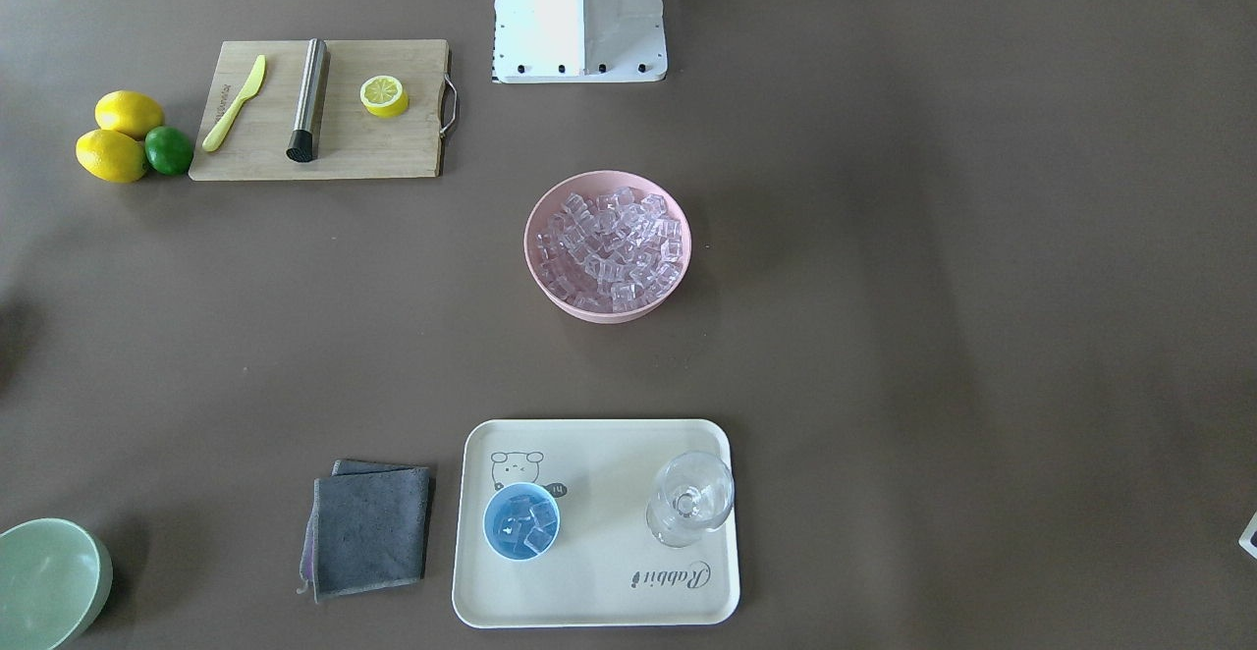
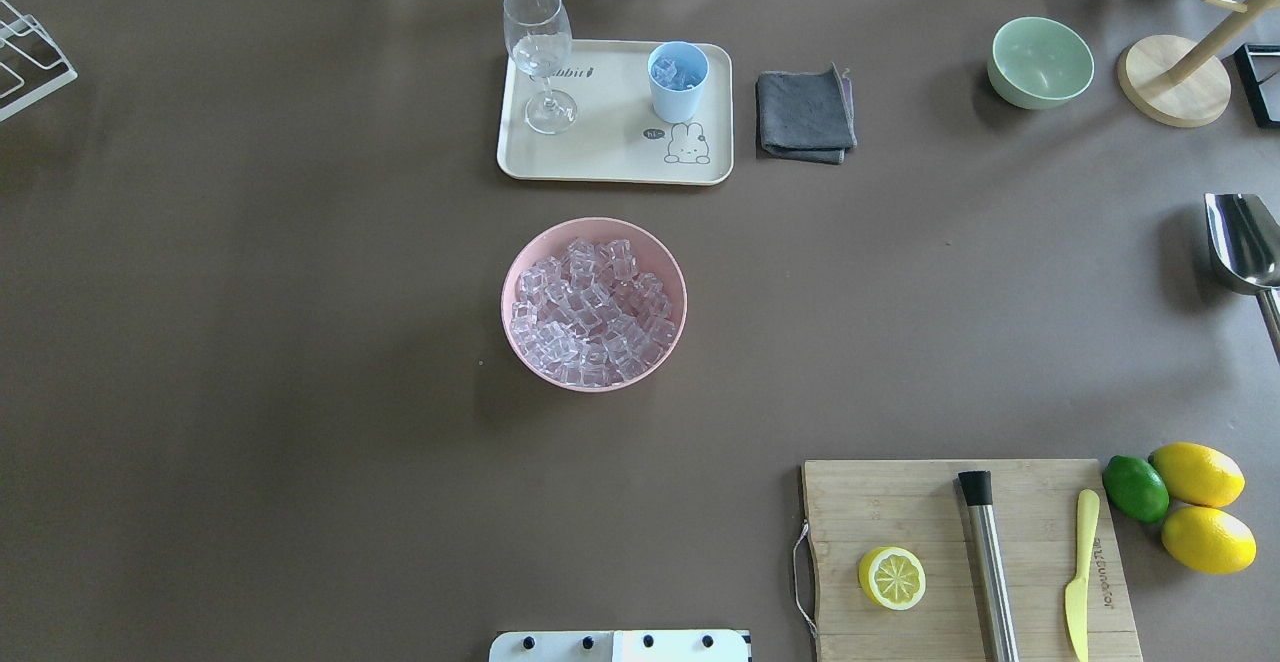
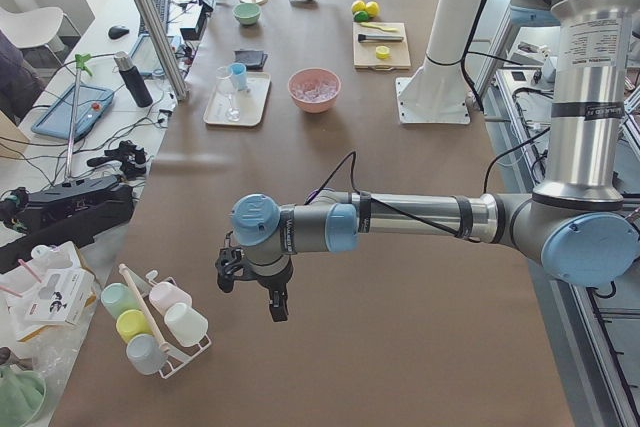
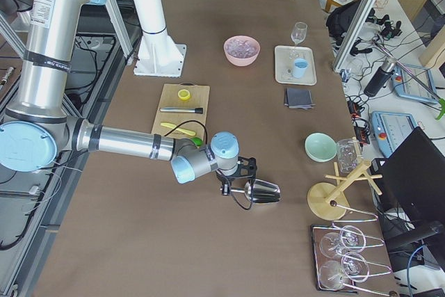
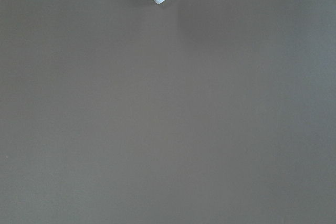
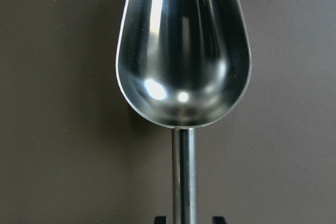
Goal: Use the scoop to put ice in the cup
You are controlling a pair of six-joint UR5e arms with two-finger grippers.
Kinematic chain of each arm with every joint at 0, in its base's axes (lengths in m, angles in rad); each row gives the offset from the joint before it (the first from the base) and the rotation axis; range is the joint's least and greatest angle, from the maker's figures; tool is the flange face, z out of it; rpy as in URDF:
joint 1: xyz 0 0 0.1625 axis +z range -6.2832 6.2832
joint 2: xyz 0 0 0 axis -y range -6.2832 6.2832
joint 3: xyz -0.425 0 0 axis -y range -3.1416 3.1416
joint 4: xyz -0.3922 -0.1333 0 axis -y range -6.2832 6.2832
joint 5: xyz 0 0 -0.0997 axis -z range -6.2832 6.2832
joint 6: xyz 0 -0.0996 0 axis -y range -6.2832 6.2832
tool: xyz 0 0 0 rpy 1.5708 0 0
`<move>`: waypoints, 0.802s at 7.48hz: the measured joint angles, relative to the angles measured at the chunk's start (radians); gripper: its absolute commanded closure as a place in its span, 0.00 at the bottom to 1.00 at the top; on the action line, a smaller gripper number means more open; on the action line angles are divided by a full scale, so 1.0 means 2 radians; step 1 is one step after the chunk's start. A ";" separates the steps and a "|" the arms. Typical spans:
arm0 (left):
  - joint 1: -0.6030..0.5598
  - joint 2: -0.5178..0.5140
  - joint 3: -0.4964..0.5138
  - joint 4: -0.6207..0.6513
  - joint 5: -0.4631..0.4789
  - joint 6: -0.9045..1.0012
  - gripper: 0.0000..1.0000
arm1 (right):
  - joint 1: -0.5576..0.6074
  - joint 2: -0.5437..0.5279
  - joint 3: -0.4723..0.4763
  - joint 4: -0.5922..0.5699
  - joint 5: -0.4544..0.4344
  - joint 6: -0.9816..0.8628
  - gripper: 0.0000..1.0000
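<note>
The shiny silver scoop (image 6: 184,51) is not held by my right gripper (image 6: 189,219), which is opening around its thin rod handle. Its trough is empty and rests on bare table at the far right in the overhead view (image 2: 1242,242). The ice (image 2: 592,307) fills a pink bowl (image 2: 520,272) at the table's middle. The light-blue cup (image 2: 678,77) stands on a cream tray (image 2: 610,162) and holds a few cubes. My left gripper (image 3: 252,292) shows only in the exterior left view, far from these, and it is fully open.
A clear stemmed glass (image 2: 540,52) stands on the tray. A grey cloth (image 2: 805,114), a pale green bowl (image 2: 1040,62) and a wooden stand (image 2: 1175,82) lie at the back right. A cutting board (image 2: 900,502) carries a lemon half, a steel cylinder and a yellow knife.
</note>
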 measured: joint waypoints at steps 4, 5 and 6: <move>0.000 -0.001 0.000 -0.001 0.000 0.001 0.01 | 0.010 -0.005 0.010 -0.003 0.037 -0.022 0.00; 0.000 -0.001 0.001 -0.001 0.001 0.001 0.01 | 0.023 -0.006 0.011 -0.011 0.043 -0.041 0.00; 0.000 -0.001 0.001 -0.001 0.001 0.001 0.01 | 0.048 -0.005 0.012 -0.040 0.054 -0.085 0.00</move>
